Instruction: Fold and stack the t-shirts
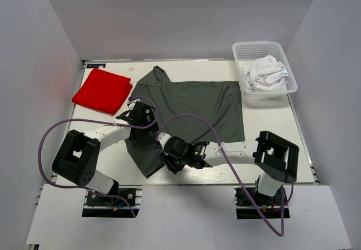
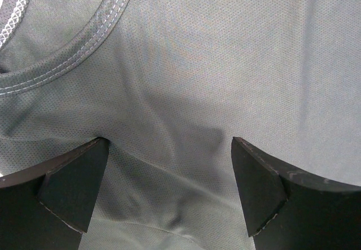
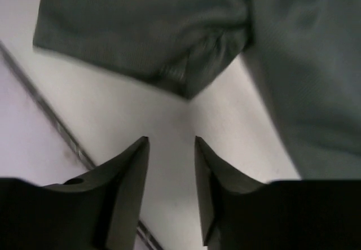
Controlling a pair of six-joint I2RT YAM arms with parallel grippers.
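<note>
Over the dark grey t-shirt (image 1: 203,103) spread flat, we are holding our left gripper (image 2: 168,144), fingers wide apart, by its collar and our right gripper (image 3: 171,143), fingers narrowly parted and empty, off its near sleeve, with the red t-shirt (image 1: 101,91) lying folded left of it.

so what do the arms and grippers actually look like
The left arm and right arm are white links with blocky black joints, each carrying a purple cable. The left gripper and right gripper each have two matte black wedge-shaped fingers.
</note>
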